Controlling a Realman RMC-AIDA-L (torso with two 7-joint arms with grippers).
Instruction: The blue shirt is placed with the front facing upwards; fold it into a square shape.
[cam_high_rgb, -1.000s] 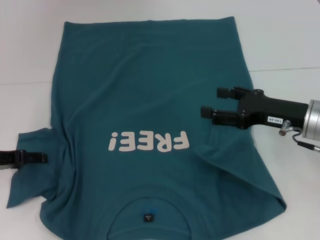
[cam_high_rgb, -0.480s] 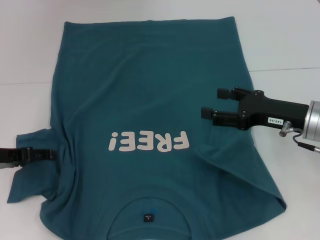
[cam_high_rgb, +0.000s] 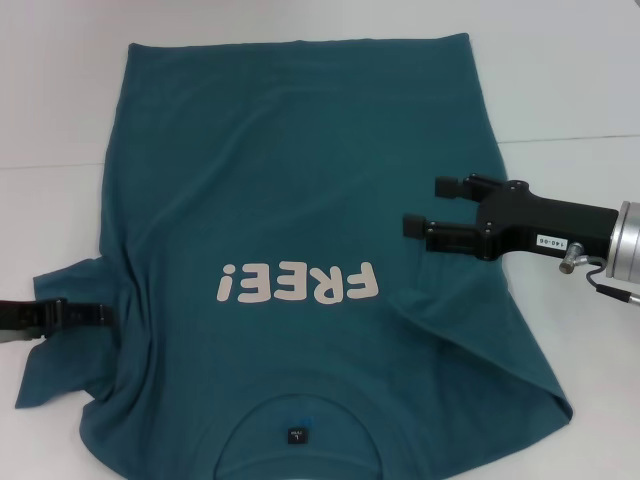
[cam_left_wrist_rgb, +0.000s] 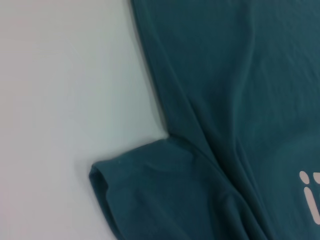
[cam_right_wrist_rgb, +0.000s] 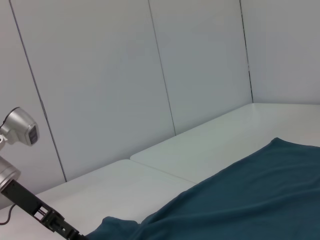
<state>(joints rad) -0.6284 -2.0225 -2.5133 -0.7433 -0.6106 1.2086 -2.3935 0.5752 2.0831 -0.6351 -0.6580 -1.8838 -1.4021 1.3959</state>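
Left end effector (cam_high_rgb: 100, 314) reaches over the blue shirt (cam_high_rgb: 300, 200) sleeve, can't tell its grip; right end effector (cam_high_rgb: 425, 207) hovers open.

A big, flat white table (cam_high_rgb: 560, 70) fills the space. It has a thin line across it where two parts meet. Behind it stands a pale grey wall (cam_right_wrist_rgb: 100, 75) made of tall panels.
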